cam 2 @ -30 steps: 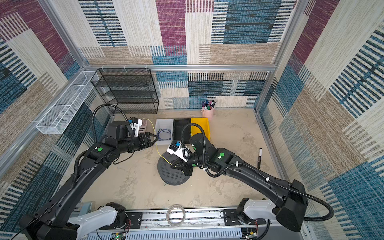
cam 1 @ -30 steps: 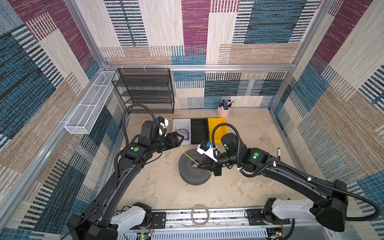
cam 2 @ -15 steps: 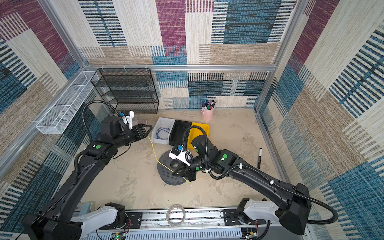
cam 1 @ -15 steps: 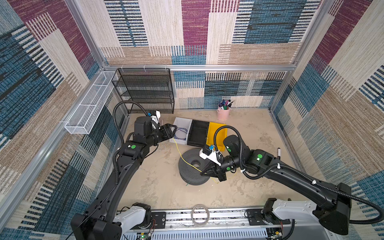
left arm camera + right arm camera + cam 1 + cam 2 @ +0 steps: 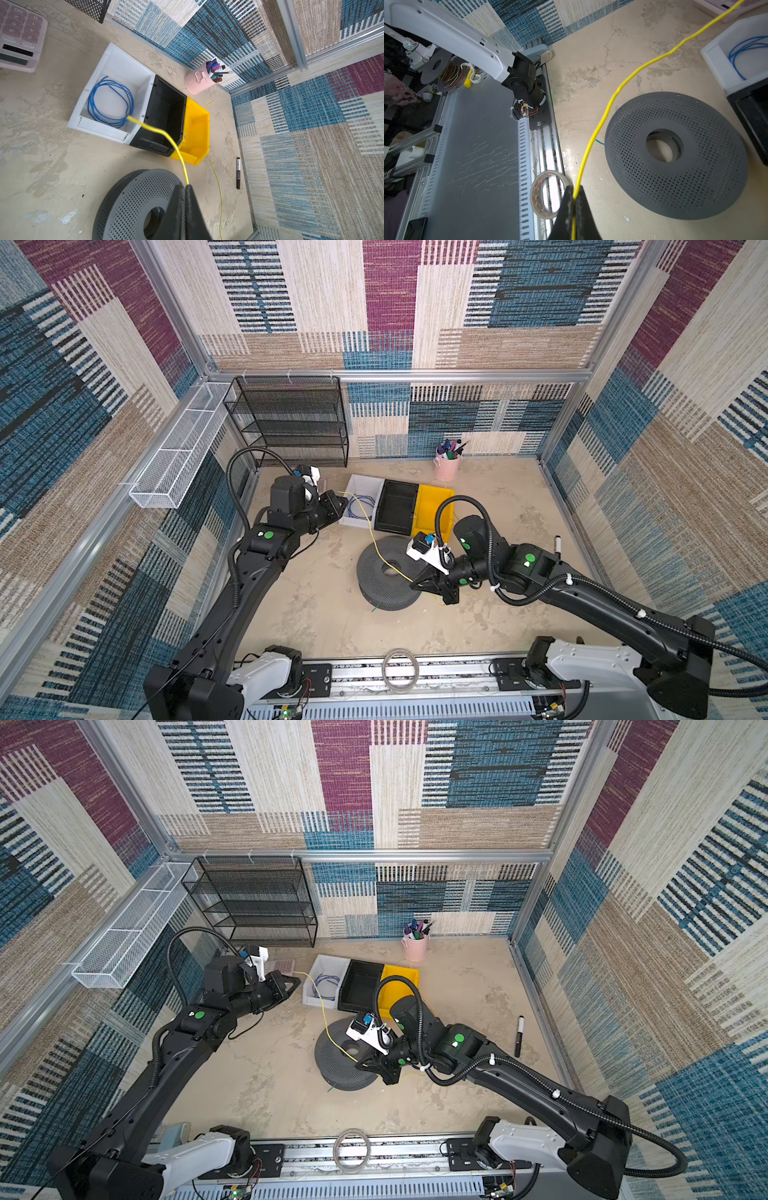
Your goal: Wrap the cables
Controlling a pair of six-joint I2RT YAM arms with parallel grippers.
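Yellow thin cable [image 5: 153, 128] crosses the grey perforated spool [image 5: 374, 589]; right gripper [image 5: 434, 592] pinches it at 4 o'clock, left gripper [image 5: 341, 502] does not hold it.

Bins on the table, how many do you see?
3, side by side: a white bin, a black bin in the middle, a yellow bin. None seems hidden.

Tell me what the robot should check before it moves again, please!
1. Right gripper pinching the yellow cable: ok.
2. Left gripper pinching the same cable: not ok, its end is free.
3. Yellow cable coiled into loops: not ok, it runs as one long strand.
4. Cable off the grey spool: cannot tell; it crosses over it.
5. Blue cable inside the white bin: ok.
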